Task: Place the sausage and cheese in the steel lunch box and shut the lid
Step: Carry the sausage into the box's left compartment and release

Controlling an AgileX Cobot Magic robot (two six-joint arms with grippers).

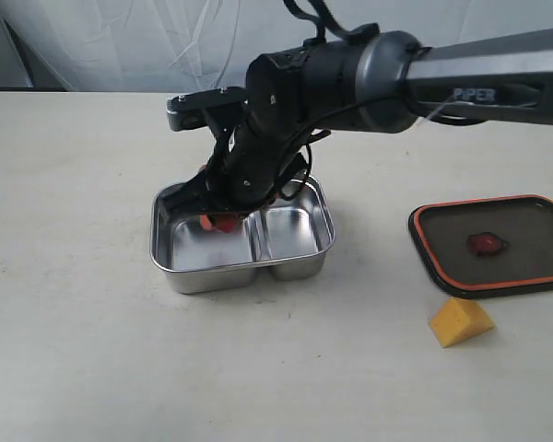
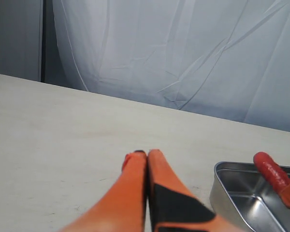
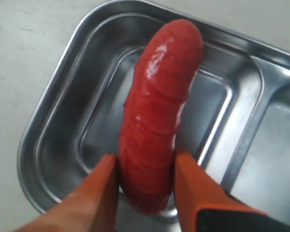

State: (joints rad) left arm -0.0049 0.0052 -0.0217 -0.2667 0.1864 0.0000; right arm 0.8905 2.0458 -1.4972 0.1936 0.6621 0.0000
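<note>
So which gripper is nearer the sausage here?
Right. The right gripper is shut on the sausage over the larger compartment of the steel lunch box; the left gripper sits shut outside the box, apart from it.

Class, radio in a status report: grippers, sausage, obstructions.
Right gripper clamped on glossy red toy sausage over larger compartment of shiny steel lunch box. Left gripper shut, empty. Nothing blocking.

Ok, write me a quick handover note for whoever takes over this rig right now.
Right hand: shut on the sausage, holding it over the larger compartment of the steel lunch box; not released yet.
Left hand: shut, empty, near the box.
Cheese: on the table beside the lid, which lies off the box.
Done: sausage at the box.
Left: release the sausage, put the cheese in, close the lid.
</note>
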